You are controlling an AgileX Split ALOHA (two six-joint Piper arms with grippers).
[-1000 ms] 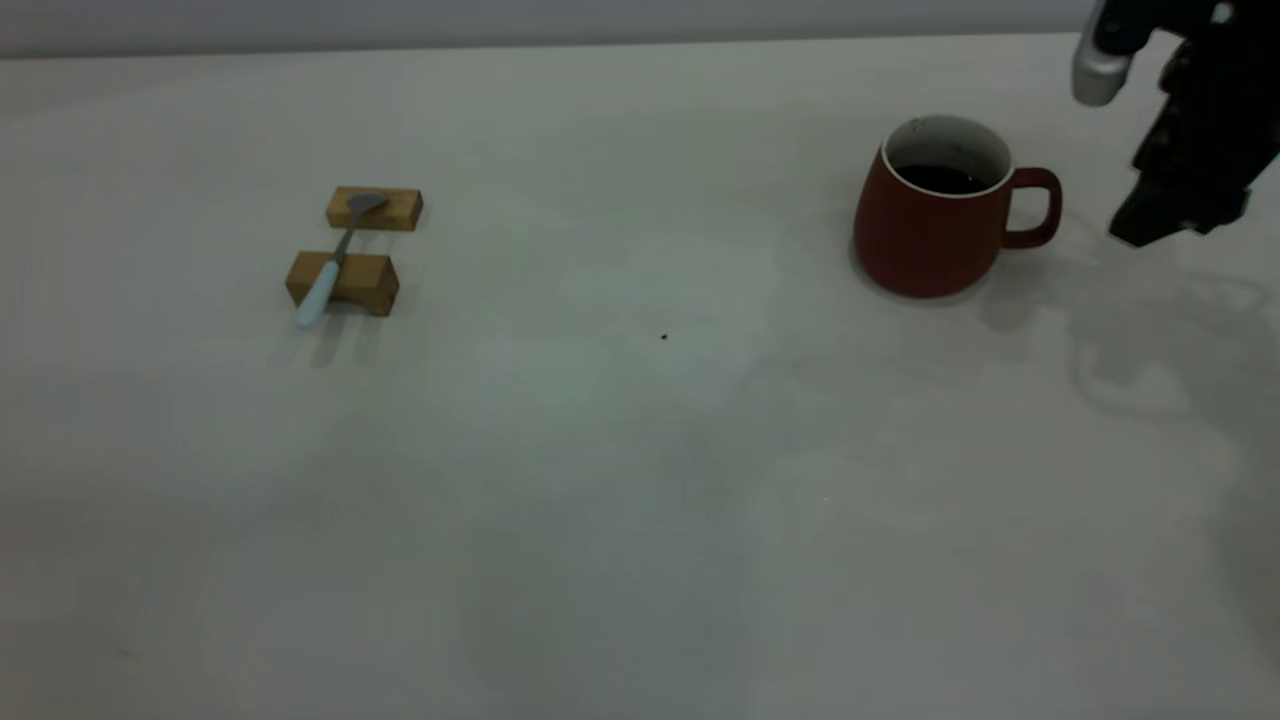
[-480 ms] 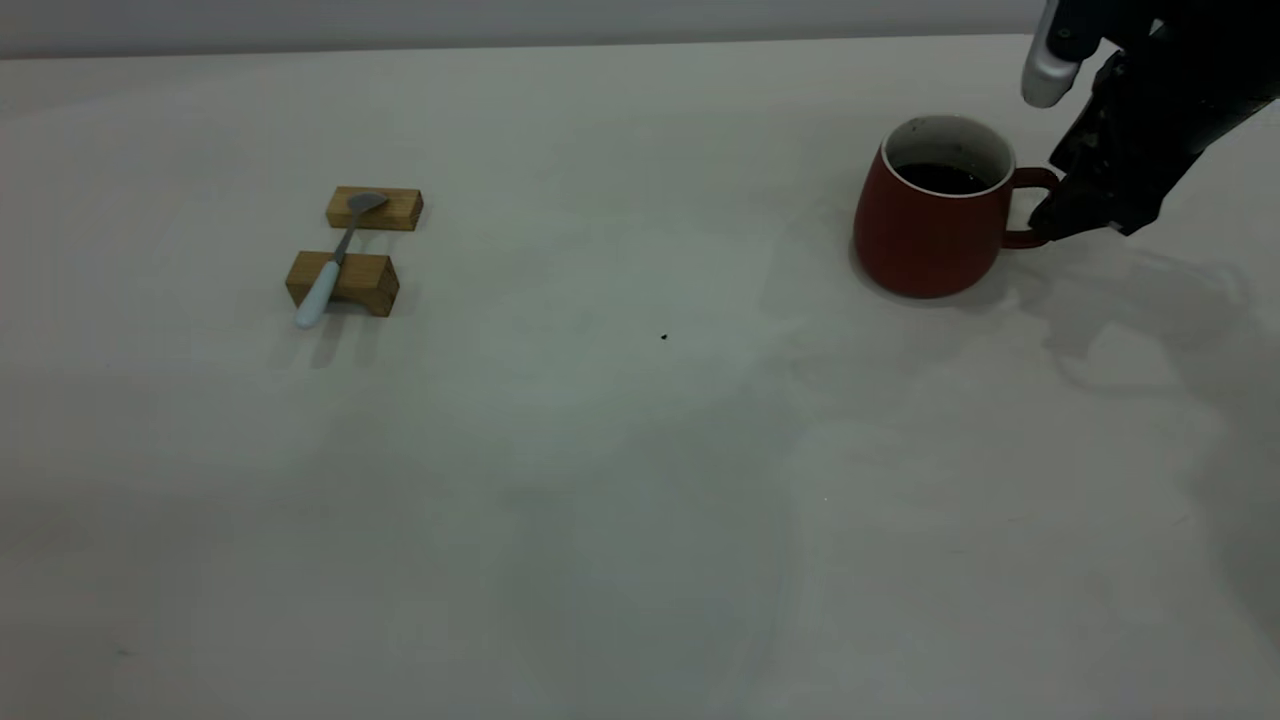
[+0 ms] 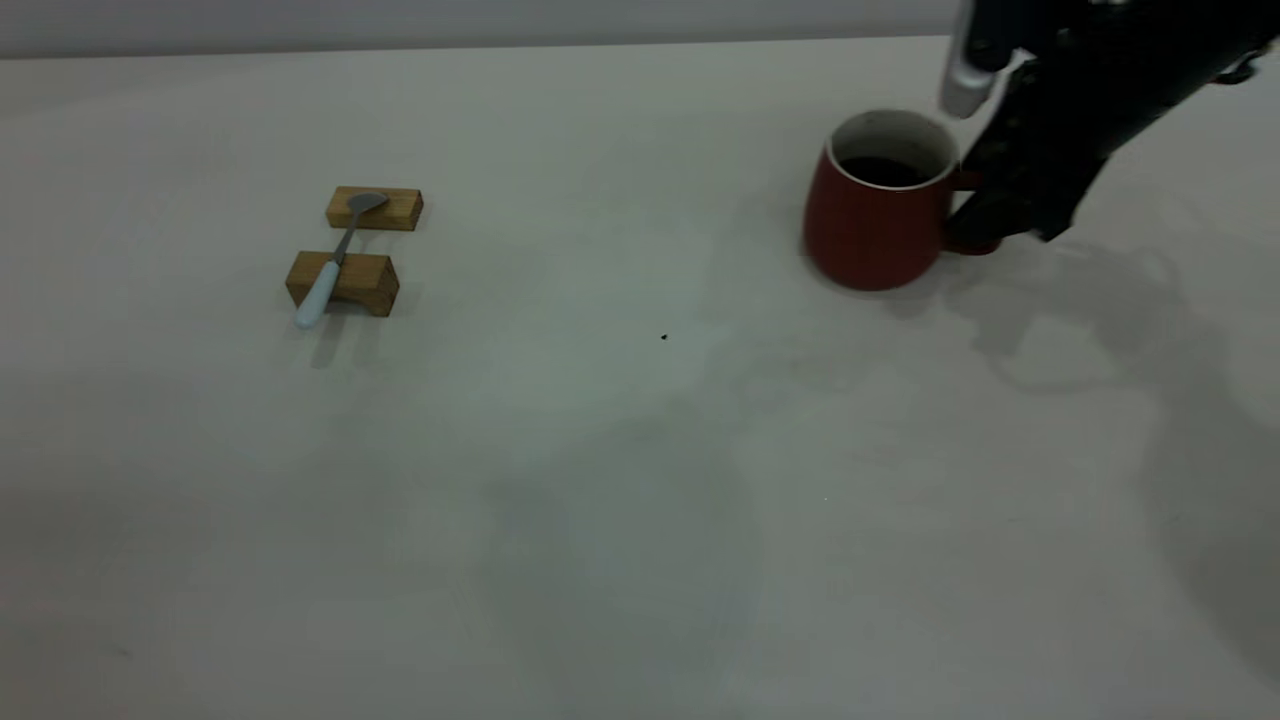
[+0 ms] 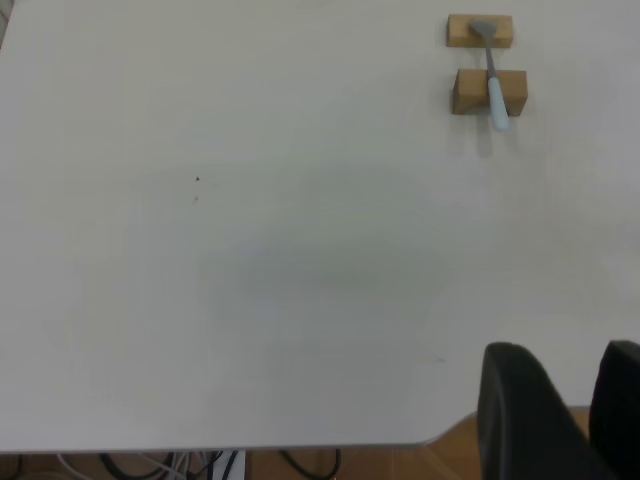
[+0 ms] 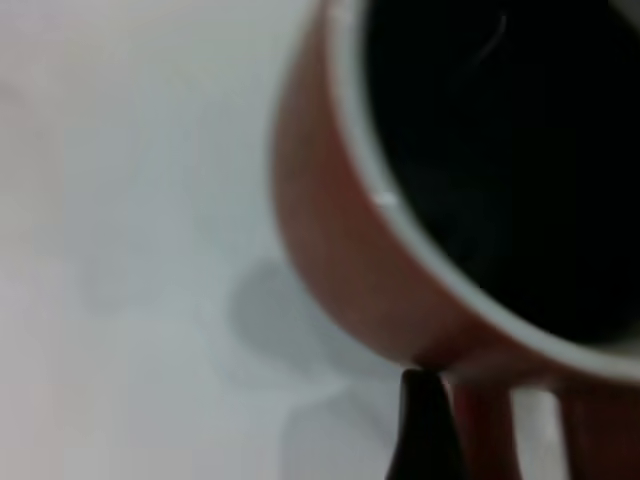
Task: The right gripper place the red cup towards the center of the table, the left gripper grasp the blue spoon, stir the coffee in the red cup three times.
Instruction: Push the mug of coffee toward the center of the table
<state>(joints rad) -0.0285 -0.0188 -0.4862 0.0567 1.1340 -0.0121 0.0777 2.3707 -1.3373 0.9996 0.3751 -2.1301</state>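
Note:
The red cup [image 3: 870, 230] stands at the right back of the table [image 3: 620, 480], dark coffee [image 3: 882, 170] inside. My right gripper [image 3: 965, 225] is at its handle, shut on it; the handle is mostly hidden behind the black fingers. In the right wrist view one dark finger [image 5: 425, 430] presses beside the handle [image 5: 480, 430] below the cup's rim, coffee [image 5: 500, 150] above. The blue spoon [image 3: 330, 265] lies across two wooden blocks at the left. My left gripper [image 4: 570, 350] hangs open over the table's near edge, far from the spoon [image 4: 495, 85].
Two tan wooden blocks [image 3: 374, 208] [image 3: 345, 282] carry the spoon, bowl on the far one. A tiny dark speck [image 3: 664, 337] marks the table's middle. The table's far edge runs behind the cup. Floor and cables show past the edge [image 4: 300, 445] in the left wrist view.
My right gripper came in from the right, reached the cup's handle, and the cup has shifted to the left with it. Spoon and blocks stayed put.

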